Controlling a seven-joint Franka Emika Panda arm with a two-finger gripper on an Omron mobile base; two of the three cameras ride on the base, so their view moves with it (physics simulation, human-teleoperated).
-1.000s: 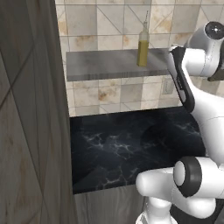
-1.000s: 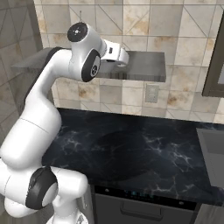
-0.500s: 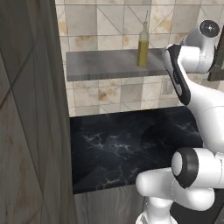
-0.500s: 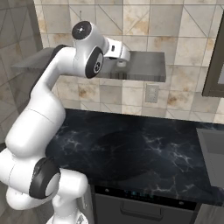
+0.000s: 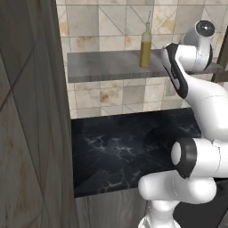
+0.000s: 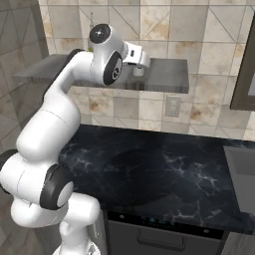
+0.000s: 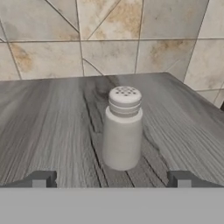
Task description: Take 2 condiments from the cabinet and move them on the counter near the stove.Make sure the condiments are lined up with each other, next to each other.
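Observation:
A short pale grey-white shaker point(image 7: 123, 129) stands upright on the grey wooden cabinet shelf point(image 7: 52, 118), just ahead of and centred between my fingertips point(image 7: 41, 178). My gripper point(image 7: 111, 179) is open and wide of the shaker on both sides, touching nothing. From the right base view my hand point(image 6: 137, 56) reaches over the shelf's point(image 6: 164, 74) front edge. The tall yellow-green oil bottle point(image 5: 145, 46) stands on the same shelf point(image 5: 107, 67), left of my hand. The black veined counter point(image 5: 129, 142) lies below.
A large wooden panel point(image 5: 31, 111) rises close on the left. The tiled wall point(image 6: 199, 35) backs the shelf, with an outlet point(image 6: 172, 106) under it. A dark frame point(image 6: 245, 74) hangs at the right, above a grey recess point(image 6: 241, 164) in the counter point(image 6: 164, 174).
My arm has risen a little and pushed the hand slightly farther over the shelf. The jaws stay open. The oil bottle has not moved.

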